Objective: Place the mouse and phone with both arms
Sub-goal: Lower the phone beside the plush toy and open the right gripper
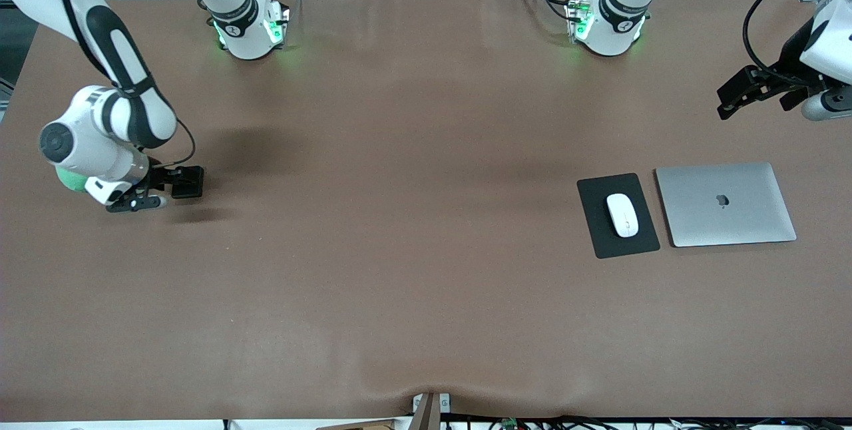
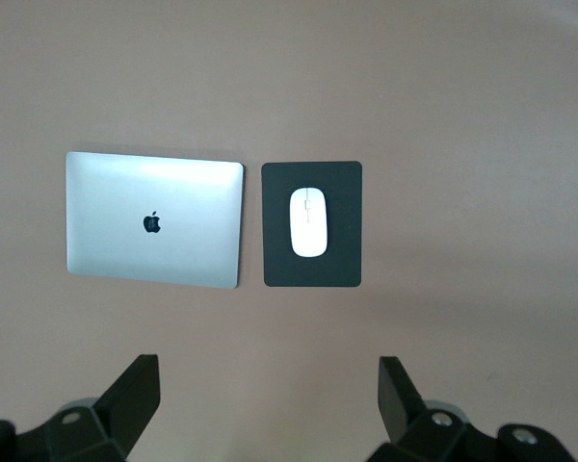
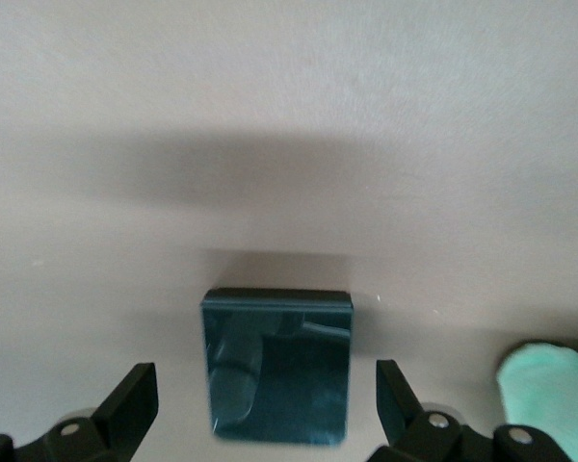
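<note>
Surface: brown table (image 1: 399, 250), wide and mostly bare between my two arms.
Laptop: silver laptop (image 1: 725, 204), lid shut, lying flat at the left arm's end of the table.
Pad: black mouse pad (image 1: 599, 230), just beside the laptop, toward the right arm's end from it.
Mouse: white mouse (image 1: 622, 214) rests on the pad, its long axis running roughly toward and away from the front camera; to my eye it is already placed.
Phone: black phone (image 3: 277, 366) lies flat on the table at the right arm's end, well apart from the mouse and pad.
Key relation: the phone sits directly under my right fingers, between them, with its long axis running along the gap rather than across it, so my right arm is plainly the nearer one to it.
Right fingers: my right gripper (image 3: 267, 395) is low over the phone, fingers spread apart on either side and touching nothing I can see; the phone looks let go.
Left fingers: my left gripper (image 2: 270, 395) waits high over the table near the laptop, fingers wide apart and holding nothing, with the mouse and pad in its view.
Judgement: both things seem set down, so lifting clear straight up would avoid nudging the phone.
</note>
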Robot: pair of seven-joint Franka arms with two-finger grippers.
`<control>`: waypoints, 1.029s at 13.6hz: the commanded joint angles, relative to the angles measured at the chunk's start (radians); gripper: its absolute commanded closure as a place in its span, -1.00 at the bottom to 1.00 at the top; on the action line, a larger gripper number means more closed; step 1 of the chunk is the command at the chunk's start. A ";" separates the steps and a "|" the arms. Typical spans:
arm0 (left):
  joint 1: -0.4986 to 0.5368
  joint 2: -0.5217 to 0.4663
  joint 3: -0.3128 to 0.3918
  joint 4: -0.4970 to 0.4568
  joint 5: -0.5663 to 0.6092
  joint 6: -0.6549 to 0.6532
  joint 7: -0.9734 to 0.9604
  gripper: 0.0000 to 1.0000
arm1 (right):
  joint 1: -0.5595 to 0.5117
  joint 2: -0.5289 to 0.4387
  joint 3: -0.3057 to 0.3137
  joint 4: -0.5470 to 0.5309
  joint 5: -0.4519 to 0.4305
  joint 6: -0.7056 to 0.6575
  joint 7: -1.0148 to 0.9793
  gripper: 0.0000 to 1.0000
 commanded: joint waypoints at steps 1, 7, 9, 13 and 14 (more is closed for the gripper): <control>0.006 -0.006 -0.015 -0.001 -0.009 -0.029 -0.004 -1.00 | 0.007 0.009 -0.001 0.212 -0.010 -0.274 -0.002 -1.00; 0.008 -0.006 -0.016 0.001 -0.007 -0.031 -0.001 -1.00 | 0.061 0.009 0.001 0.491 -0.019 -0.477 -0.010 -1.00; 0.011 -0.008 -0.016 0.001 -0.007 -0.031 -0.001 -1.00 | 0.099 0.033 0.005 0.651 -0.134 -0.625 -0.010 -1.00; 0.015 -0.009 -0.016 -0.004 -0.007 -0.031 0.011 -1.00 | 0.158 0.046 0.005 0.806 -0.182 -0.779 -0.010 -1.00; 0.017 -0.009 -0.016 -0.002 -0.007 -0.031 0.011 -1.00 | 0.161 0.043 0.005 0.844 -0.179 -0.811 -0.011 -1.00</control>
